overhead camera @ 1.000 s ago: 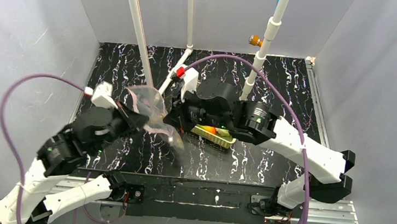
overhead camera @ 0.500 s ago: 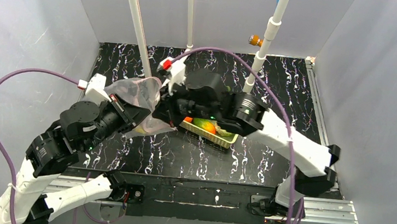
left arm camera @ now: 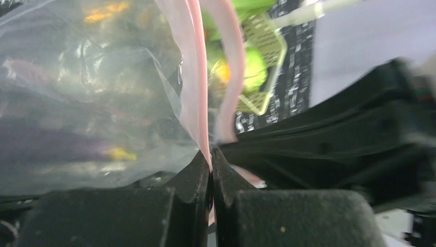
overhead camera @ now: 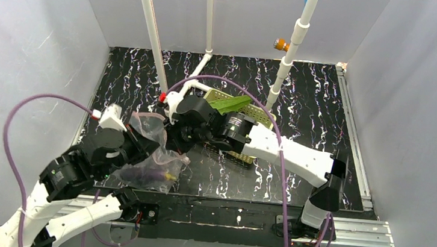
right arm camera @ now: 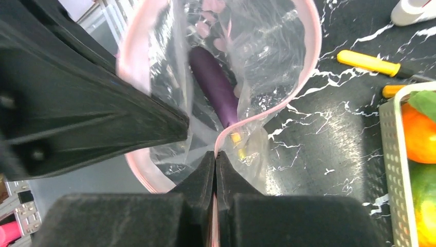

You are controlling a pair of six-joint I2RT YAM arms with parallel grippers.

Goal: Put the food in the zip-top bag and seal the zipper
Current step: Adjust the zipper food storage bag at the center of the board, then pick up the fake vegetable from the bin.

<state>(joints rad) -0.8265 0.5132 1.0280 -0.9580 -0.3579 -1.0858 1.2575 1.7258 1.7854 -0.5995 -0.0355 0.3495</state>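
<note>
Holding the bag [overhead camera: 151,127] agape at lower left of the overhead frame, with left pincer [left arm camera: 211,154] and right pincer [right arm camera: 215,157] each clamped on the zipper [left arm camera: 194,77] (opposite rims), leaving room for the leaves [overhead camera: 230,103] beside the eggplant [right arm camera: 213,87] inside.

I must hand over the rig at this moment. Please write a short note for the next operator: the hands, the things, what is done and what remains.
Left hand: shut on the zipper strip of the bag.
Right hand: shut on the zipper strip too, at another part of the mouth.
Bag: mouth held open between the two hands. Eggplant lies inside it.
Green leaves lie on the basket. A round green item in the basket is blurred and may be the cabbage.
Done: eggplant bagged.
Left: leaves and cabbage into the bag, then seal the zipper.
</note>
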